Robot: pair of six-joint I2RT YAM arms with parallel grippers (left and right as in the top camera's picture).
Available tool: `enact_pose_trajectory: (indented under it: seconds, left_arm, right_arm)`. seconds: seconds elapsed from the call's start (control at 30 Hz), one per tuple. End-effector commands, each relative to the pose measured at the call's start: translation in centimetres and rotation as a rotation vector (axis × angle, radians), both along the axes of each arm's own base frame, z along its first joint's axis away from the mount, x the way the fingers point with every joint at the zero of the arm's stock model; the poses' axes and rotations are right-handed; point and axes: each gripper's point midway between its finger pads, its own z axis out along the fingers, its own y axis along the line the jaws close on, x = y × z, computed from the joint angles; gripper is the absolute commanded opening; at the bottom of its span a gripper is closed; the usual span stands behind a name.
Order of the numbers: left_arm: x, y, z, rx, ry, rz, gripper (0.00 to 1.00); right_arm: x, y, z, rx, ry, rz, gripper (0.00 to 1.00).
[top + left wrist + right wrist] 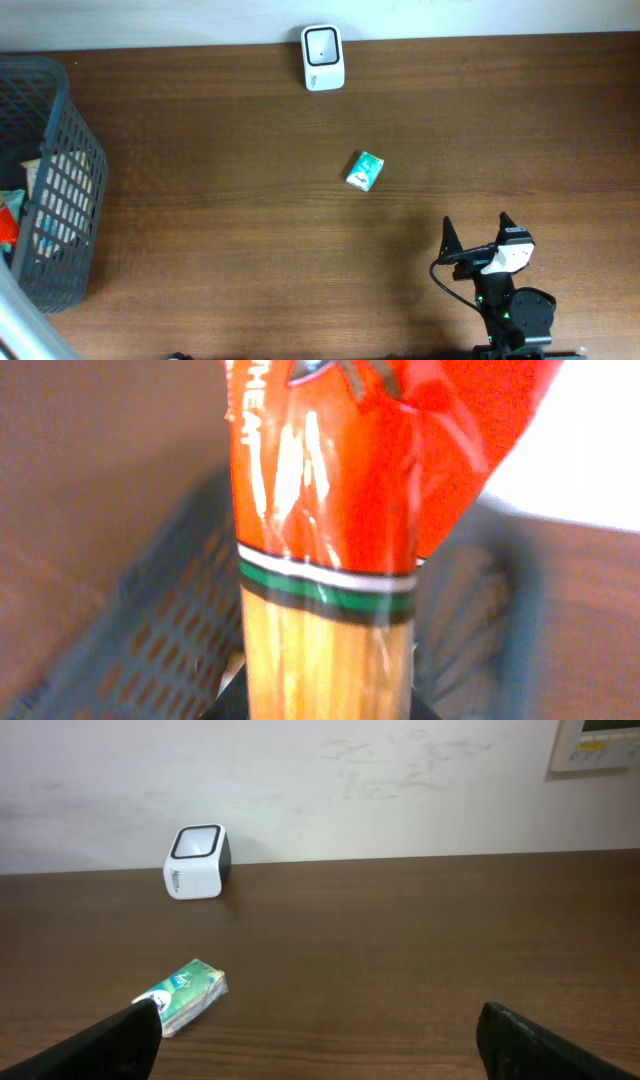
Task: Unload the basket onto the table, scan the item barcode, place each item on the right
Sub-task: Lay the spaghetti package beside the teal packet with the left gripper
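A tumble onto the table (pixel 250 260) or back into the grey mesh basket (pixel 150 630) is to be feared: the spaghetti packet (pixel 330 560), judged the item to be scanned, is seen upright hard against the left pincer, whose bite cannot be told behind the glossy wrapper, and a loose hold would let it slip or catch the rim. Past that rim open wood is offered toward the white scanner (pixel 322 57), well off to its right, with nothing between. The right pincer (pixel 476 222) is held wide, empty.

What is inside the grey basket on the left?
A few white, red and green items show in the basket; the overhead view crops the interior.
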Motion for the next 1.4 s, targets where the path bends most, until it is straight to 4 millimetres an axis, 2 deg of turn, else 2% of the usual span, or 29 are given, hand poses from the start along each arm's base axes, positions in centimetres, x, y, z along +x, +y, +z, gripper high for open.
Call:
enact_pose_trajectory:
  seconds: [0.0,0.07,0.13,0.17,0.23,0.27,0.33,0.4,0.53,0.57,0.63,0.77,0.9,1.07,1.1,1.13,1.17,1.23,1.3,1.33,1.37]
  left_arm:
    - [0.0,-7.5,5.8,0.074,-0.123,-0.138,0.0]
    - [0.6,-11.4,6.7,0.115,-0.129,-0.173,0.0]
    - [1.6,-14.9,6.0,0.122,-0.099,-0.231,0.0]
    - [2.6,-17.8,4.5,0.112,-0.05,-0.299,0.0]
    - [3.6,-20.0,3.0,0.093,-0.003,-0.358,0.0]
    - [4.4,-21.4,1.3,0.043,0.039,-0.383,0.0]
    - [5.3,-23.0,-1.3,-0.045,0.104,-0.389,0.0]
    - [7.1,-26.4,-6.9,-0.192,0.247,-0.412,0.0]
    - [9.3,-31.6,-14.8,-0.316,0.438,-0.407,0.0]
    - [9.7,-34.1,-17.7,-0.33,0.509,-0.424,0.0]
    - [9.7,-38.0,-22.7,-0.369,0.623,-0.415,0.0]
    - [8.5,-42.5,-30.3,-0.385,0.79,-0.386,0.0]
    - [6.8,-46.3,-34.9,-0.33,0.892,-0.439,0.0]
    - [6.3,-48.5,-36.9,-0.34,0.899,-0.436,0.0]
    - [6.3,-49.1,-36.9,-0.34,0.888,-0.451,0.05]
    - [6.5,-49.7,-36.7,-0.345,0.87,-0.468,0.28]
    - [6.8,-50.6,-36.5,-0.351,0.847,-0.492,0.56]
    - [7.5,-51.4,-35.5,-0.357,0.817,-0.515,0.97]
    - [9.5,-51.3,-32.2,-0.348,0.77,-0.543,0.99]
    - [11.7,-50.1,-27.3,-0.334,0.711,-0.562,0.99]
    - [13.1,-48.4,-23.7,-0.324,0.661,-0.548,0.99]
  right_arm:
    - [0.0,-0.3,-0.3,-0.001,0.005,-0.016,0.99]
    - [0.0,-0.3,-0.3,-0.001,0.005,-0.016,0.99]
    - [0.0,-0.3,-0.3,-0.001,0.005,-0.016,0.99]
    - [0.0,-0.3,-0.3,-0.001,0.005,-0.015,0.99]
    - [0.0,-0.3,-0.3,-0.001,0.005,-0.016,0.99]
    - [0.0,-0.3,-0.3,-0.001,0.005,-0.016,0.99]
    - [0.0,-0.3,-0.3,-0.001,0.005,-0.016,0.99]
    - [0.0,-0.3,-0.3,-0.001,0.005,-0.016,0.99]
    - [0.0,-0.3,-0.3,-0.001,0.005,-0.016,0.99]
    - [0.0,-0.3,-0.3,-0.001,0.005,-0.016,0.99]
    - [0.0,-0.3,-0.3,-0.001,0.005,-0.015,0.99]
    - [0.0,-0.3,-0.3,-0.001,0.005,-0.016,0.99]
    - [0.0,-0.3,-0.3,-0.001,0.005,-0.015,0.99]
    - [0.0,-0.3,-0.3,-0.001,0.005,-0.016,0.99]
    - [0.0,-0.3,-0.3,-0.001,0.005,-0.016,0.99]
    - [0.0,-0.3,-0.3,-0.001,0.005,-0.016,0.99]
    - [0.0,-0.3,-0.3,-0.001,0.005,-0.016,0.99]
    - [0.0,-0.3,-0.3,-0.001,0.005,-0.016,0.99]
    - [0.0,-0.3,-0.3,-0.001,0.005,-0.015,0.99]
    - [0.0,-0.3,-0.3,-0.001,0.005,-0.016,0.99]
    - [0.0,-0.3,-0.3,-0.001,0.005,-0.016,0.99]
